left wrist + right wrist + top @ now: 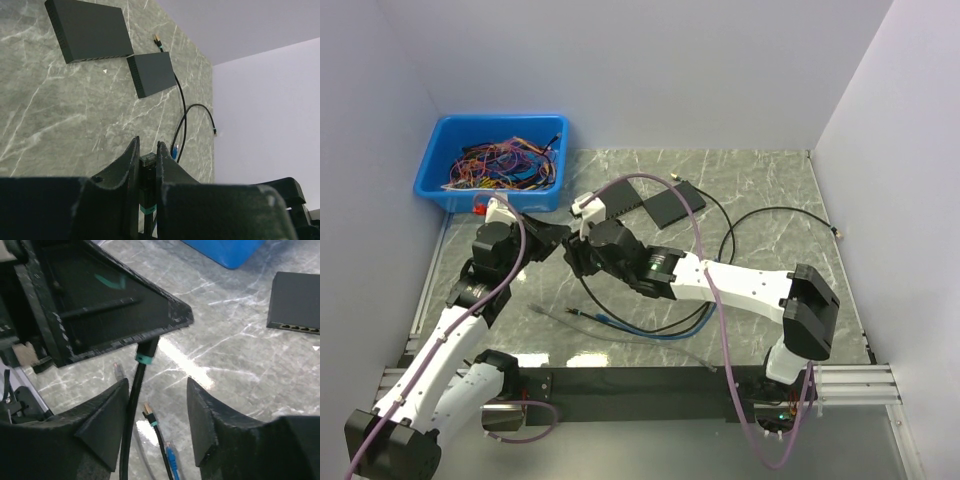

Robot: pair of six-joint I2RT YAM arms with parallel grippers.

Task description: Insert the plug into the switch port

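Observation:
My left gripper [147, 150] is shut on a black network plug [147, 161] with a clear tip and a teal band; the tip sticks out between the fingers. It hovers above the table, apart from two black switches, a larger one [90, 30] and a smaller one [155, 74]. In the top view the left gripper [558, 238] meets my right gripper [578, 255] at mid-table. My right gripper [157, 397] is open. The held plug's black cable [132, 405] hangs down beside its left finger [102, 420]. One switch's ports [295, 327] show at the right.
A blue bin [495, 160] of coloured wires stands at the back left. Loose cables lie on the table with a gold-tipped plug [149, 412], a blue plug [172, 460] and a grey plug [118, 371]. Another black cable [770, 215] loops at the right.

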